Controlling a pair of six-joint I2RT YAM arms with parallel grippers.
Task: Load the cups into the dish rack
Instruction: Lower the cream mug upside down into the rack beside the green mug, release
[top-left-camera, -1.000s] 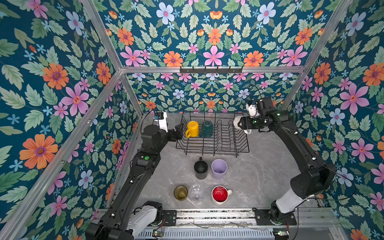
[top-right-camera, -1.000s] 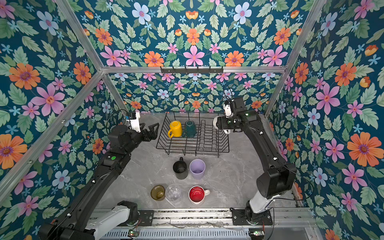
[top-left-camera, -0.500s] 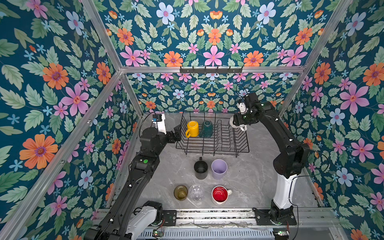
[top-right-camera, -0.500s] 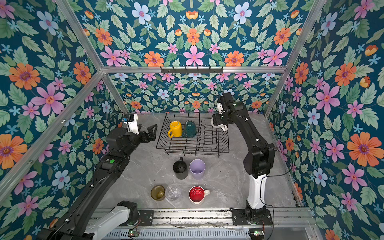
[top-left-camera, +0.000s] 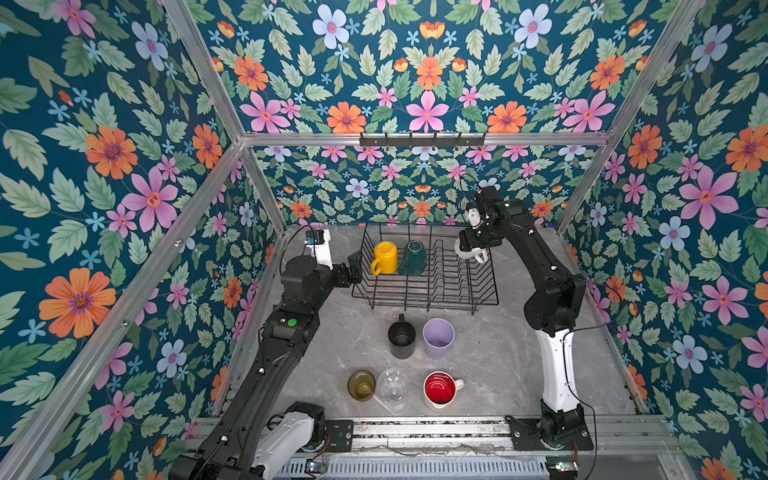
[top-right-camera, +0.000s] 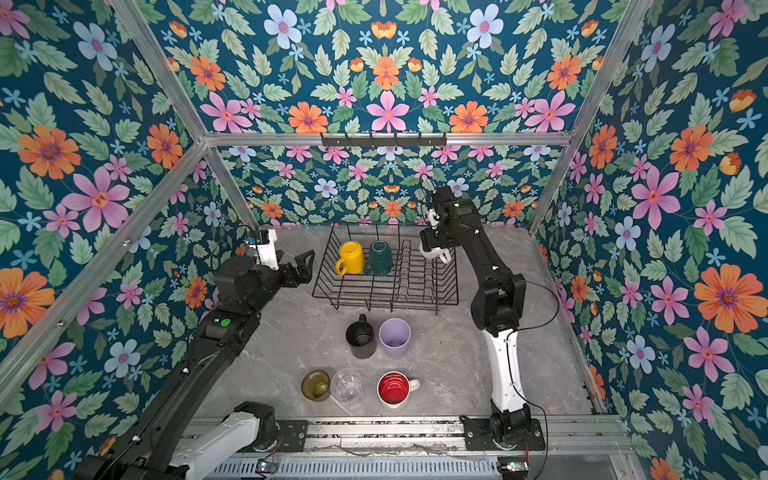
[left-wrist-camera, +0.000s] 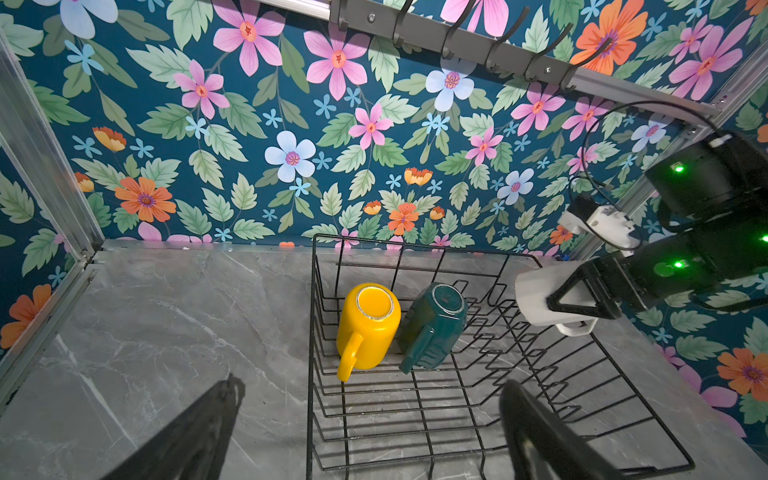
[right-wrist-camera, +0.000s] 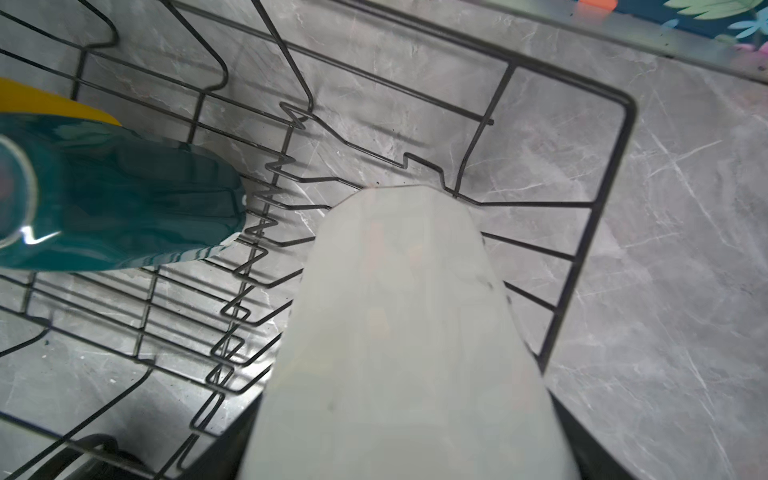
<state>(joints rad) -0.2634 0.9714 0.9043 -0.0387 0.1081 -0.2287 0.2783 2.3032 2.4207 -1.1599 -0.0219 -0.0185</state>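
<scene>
Grey marble tabletop, floral walls all round. Both top views: dish rack (top-left-camera: 486, 286) at the back, hook rail (top-left-camera: 422, 140) on the wall above. Yellow mug (top-left-camera: 385, 257) and teal mug (top-left-camera: 412, 258) sit in its left end, bases up, leaning. Right gripper (top-left-camera: 473, 246) is clamped on the cream mug (top-left-camera: 468, 254) over the rack's right end. Left gripper (top-right-camera: 302, 266), jaws wide apart and empty, waits just beside the rack's left wall. Out front, black mug (top-left-camera: 401, 340) and lilac tumbler (top-left-camera: 438, 338) stand mouth-up; nearer, olive glass (top-left-camera: 361, 385), clear glass (top-left-camera: 392, 385), red-inside mug (top-left-camera: 439, 388) in a row. Left wrist view: cream mug (left-wrist-camera: 536, 297) lies nearly level, long axis aimed at the teal mug, handle underneath. Right wrist view: cream mug (right-wrist-camera: 399, 332) hangs above the dividers; whether it touches them, can't tell
</scene>
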